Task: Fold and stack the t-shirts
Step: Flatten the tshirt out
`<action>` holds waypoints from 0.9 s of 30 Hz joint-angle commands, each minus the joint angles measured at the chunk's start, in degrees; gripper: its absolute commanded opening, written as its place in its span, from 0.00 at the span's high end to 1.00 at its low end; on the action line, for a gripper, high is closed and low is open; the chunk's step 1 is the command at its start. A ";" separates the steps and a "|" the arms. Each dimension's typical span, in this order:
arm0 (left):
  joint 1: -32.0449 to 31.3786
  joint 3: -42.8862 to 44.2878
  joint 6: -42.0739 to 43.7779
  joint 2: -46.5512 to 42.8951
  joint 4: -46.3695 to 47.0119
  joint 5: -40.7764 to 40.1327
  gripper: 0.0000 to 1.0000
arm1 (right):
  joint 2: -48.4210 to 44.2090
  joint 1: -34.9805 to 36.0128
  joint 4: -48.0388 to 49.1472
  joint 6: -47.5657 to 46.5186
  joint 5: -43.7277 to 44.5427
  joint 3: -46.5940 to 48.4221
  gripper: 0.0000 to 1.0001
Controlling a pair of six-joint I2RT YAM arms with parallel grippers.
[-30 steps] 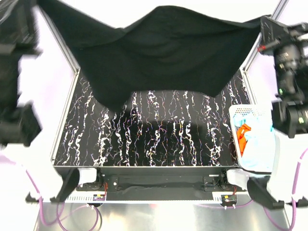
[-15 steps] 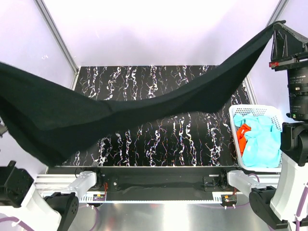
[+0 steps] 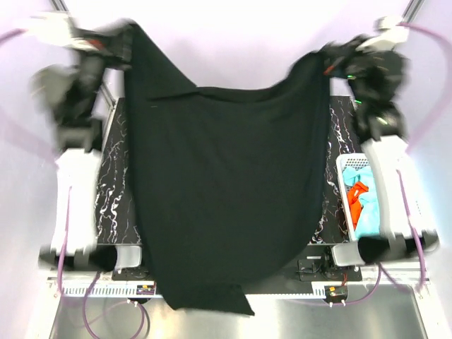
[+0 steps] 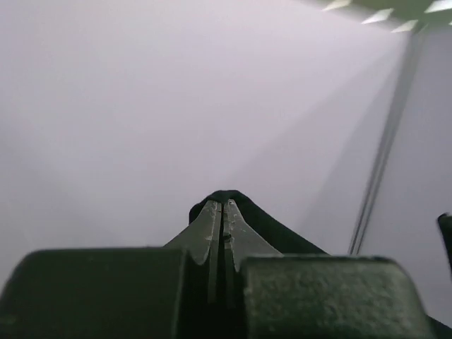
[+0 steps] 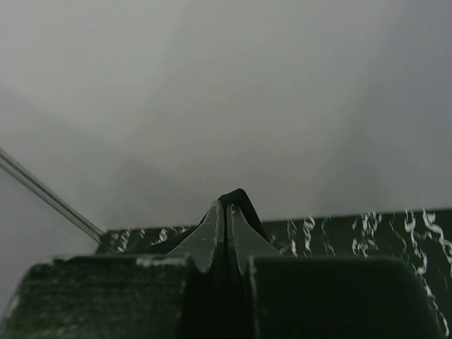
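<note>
1. Half a second ago the black t-shirt (image 3: 226,191) stretched as a low diagonal band. It now hangs as one broad sheet, and both arms have swung up to the far side of the table (image 3: 111,191).
2. Left gripper (image 3: 129,44): the wrist view shows its jaws pressed together on a small peak of black cloth. Right gripper (image 3: 319,62): likewise clamped on a pinch of the same cloth.
3. Position: the shirt's upper edge sags between the two holds. Its body covers the middle of the table, and its lower edge spills past the near edge over the rail.
4. Handling (judged): the cloth is soft, limp and light, and bears no shape of its own. It is best held by thin pinches at two well-separated corners, as here, so that it spreads flat under its own weight. Whether shoulders or hem are held cannot be told.
5. Appearance: plain matte black, with one faint crease near the upper left.
6. Remaining shirts: a turquoise t-shirt (image 3: 367,215) and an orange-red t-shirt (image 3: 357,194) lie crumpled in the white basket (image 3: 353,162) at the right.
</note>
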 commanded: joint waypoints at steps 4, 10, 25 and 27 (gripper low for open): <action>2.19 -12.29 6.23 13.98 3.50 0.22 1.00 | 13.28 0.15 7.39 -3.13 2.33 -3.93 1.00; 5.19 -9.06 4.99 30.08 5.18 5.05 1.00 | 32.35 -0.28 8.89 -7.18 4.95 3.26 1.00; 7.74 3.08 -4.84 55.50 7.99 8.83 1.00 | 59.61 -2.31 2.31 -7.01 7.34 26.65 1.00; 8.00 2.65 -7.91 55.86 8.52 10.50 1.00 | 61.20 -2.48 1.43 -6.13 7.51 27.62 1.00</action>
